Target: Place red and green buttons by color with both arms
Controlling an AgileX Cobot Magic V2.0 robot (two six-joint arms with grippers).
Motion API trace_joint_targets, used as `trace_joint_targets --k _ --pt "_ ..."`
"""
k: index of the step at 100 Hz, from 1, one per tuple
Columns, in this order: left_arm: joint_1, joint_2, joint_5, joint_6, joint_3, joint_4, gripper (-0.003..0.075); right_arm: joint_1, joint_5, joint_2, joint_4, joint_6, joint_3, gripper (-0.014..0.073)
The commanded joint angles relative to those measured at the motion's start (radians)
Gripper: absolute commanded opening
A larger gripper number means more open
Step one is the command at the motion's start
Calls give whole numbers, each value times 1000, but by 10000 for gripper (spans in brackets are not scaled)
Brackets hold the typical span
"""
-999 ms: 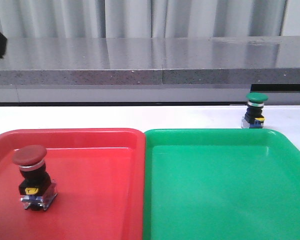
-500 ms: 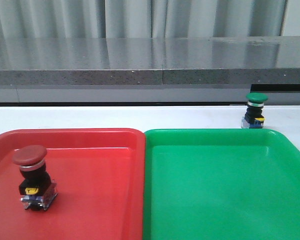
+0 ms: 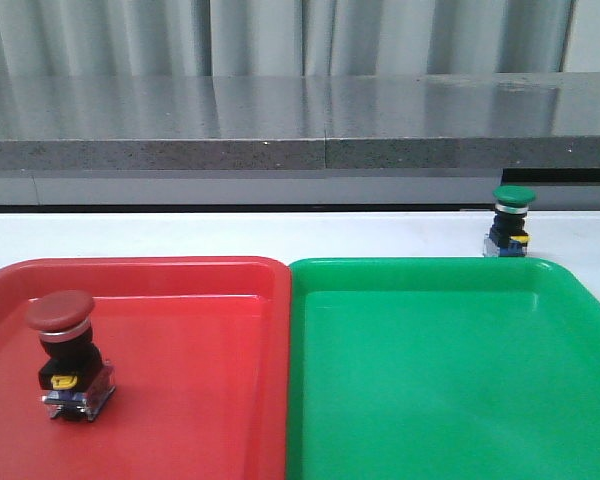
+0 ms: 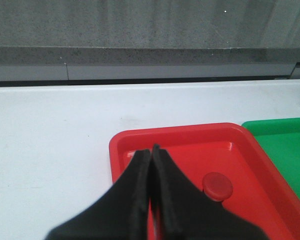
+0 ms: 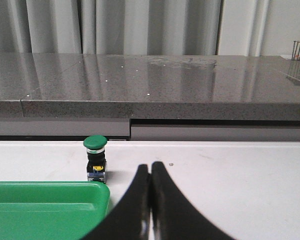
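Note:
The red button stands upright in the left half of the red tray; its cap also shows in the left wrist view. The green button stands upright on the white table just behind the green tray, near that tray's far right corner; the right wrist view shows the green button too. My left gripper is shut and empty, above the red tray's near-left part, apart from the red button. My right gripper is shut and empty over bare table, well short of the green button. Neither gripper appears in the front view.
The two trays sit side by side, edges touching at the middle. A grey stone ledge runs along the back of the white table, with curtains behind it.
A dark part of an arm at the front view's upper left edge earlier has left the view. Buttons and trays have not moved.

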Motion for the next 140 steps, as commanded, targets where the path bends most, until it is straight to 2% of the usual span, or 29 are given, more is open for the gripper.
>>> trace_joint_targets --k 1,9,17,31,44,58,66,73,85,89,140 --pt "10 -34 -55 -5 2 37 -20 -7 -73 7 0 -8 -18 -63" --pt "52 -60 -60 9 32 13 -20 -7 -73 7 0 -8 -18 -63" --pt "113 -82 -102 89 58 -55 -20 -7 -73 7 0 -8 -18 -63" --pt "229 -124 -247 261 112 -146 -20 -7 -73 7 0 -8 -18 -63" --pt "315 -169 -395 340 193 -213 -20 -7 -73 7 0 -8 -18 -63" --pt "366 -216 -456 370 283 -281 -20 -7 -73 7 0 -8 -18 -63" --pt "383 -241 -498 447 327 -356 -20 -7 -73 7 0 -8 -18 -63" --pt "396 -241 -562 500 367 -408 -20 -7 -73 7 0 -8 -18 -63" --pt "400 -241 -696 503 448 -422 -20 -7 -73 7 0 -8 -18 -63" --pt "400 -241 -654 503 446 -427 -20 -7 -73 7 0 -8 -18 -63" --pt "400 -241 -654 503 446 -422 -20 -7 -73 7 0 -8 -18 -63"
